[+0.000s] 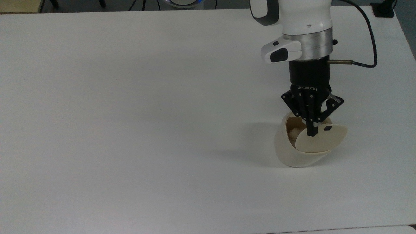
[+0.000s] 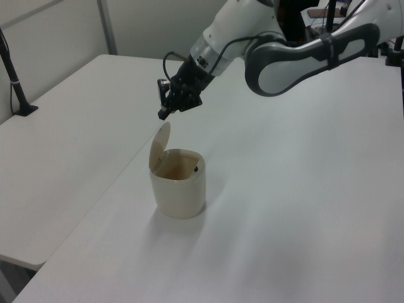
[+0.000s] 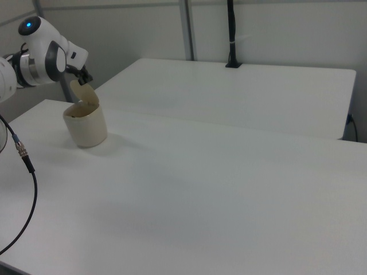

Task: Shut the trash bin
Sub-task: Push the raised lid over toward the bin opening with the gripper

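The trash bin (image 1: 289, 152) is a small cream tub on the white table, at the top view's right. Its flat lid (image 1: 323, 141) stands raised on its hinge, with a small black mark (image 1: 328, 128) near its edge. Something white and crumpled (image 1: 294, 133) lies inside. My gripper (image 1: 312, 132) points down with its fingers together and nothing between them; in the top view its tip overlaps the lid's upper edge. In the left view the gripper (image 2: 163, 115) hangs just above the top of the upright lid (image 2: 160, 146), over the bin (image 2: 181, 192). The right view shows the bin (image 3: 86, 126) beside my arm.
A black cable (image 1: 370, 48) loops off the wrist. A second white table adjoins this one, carrying a black clamped post (image 2: 16, 76), also seen as the post (image 3: 231, 34) in the right view. Open tabletop (image 1: 130, 113) stretches over the top view's left.
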